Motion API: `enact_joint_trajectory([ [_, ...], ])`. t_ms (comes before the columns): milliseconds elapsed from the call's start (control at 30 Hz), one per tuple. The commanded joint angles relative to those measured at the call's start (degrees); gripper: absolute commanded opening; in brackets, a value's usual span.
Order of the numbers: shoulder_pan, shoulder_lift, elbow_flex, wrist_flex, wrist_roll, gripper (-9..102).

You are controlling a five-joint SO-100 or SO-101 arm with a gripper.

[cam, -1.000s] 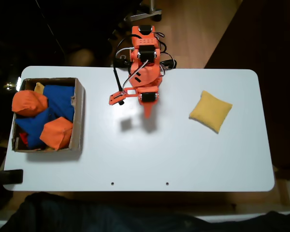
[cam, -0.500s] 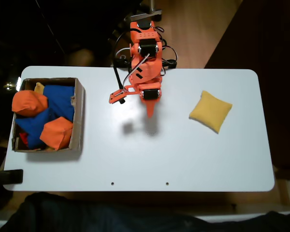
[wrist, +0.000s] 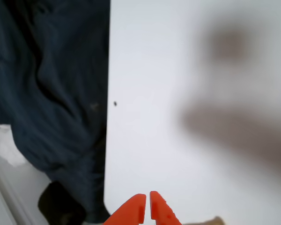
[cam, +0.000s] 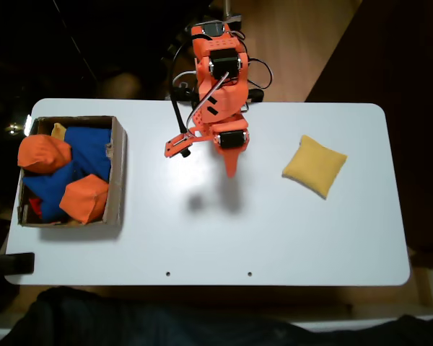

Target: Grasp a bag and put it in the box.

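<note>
In the fixed view the yellow bag (cam: 314,166) lies flat on the white table's right part, clear of everything. My orange gripper (cam: 231,170) hovers over the table's middle, left of the bag by roughly a bag's width, holding nothing. Its two orange fingertips (wrist: 146,196) sit almost together at the bottom of the wrist view, so it is shut. At the table's left end stands the brown cardboard box (cam: 118,169).
Orange beanbags (cam: 84,197) and blue beanbags (cam: 90,148) fill the box. Bare white table (cam: 224,231) stretches between box and bag. Dark cloth (wrist: 47,93) hangs past the table's front edge in the wrist view. Two small holes (cam: 167,274) mark the front of the tabletop.
The arm has swung slightly to the right, toward the yellow bag, and its shadow on the table has shifted the same way. The bag and the box have not moved.
</note>
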Motion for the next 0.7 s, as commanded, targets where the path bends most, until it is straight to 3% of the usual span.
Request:
enact_joint_trajectory([
  [0, -0.44, -2.11, -5.01, 0.18, 0.53, 0],
  [667, -7.29, -21.09, -24.35, 4.75, 0.79, 0],
])
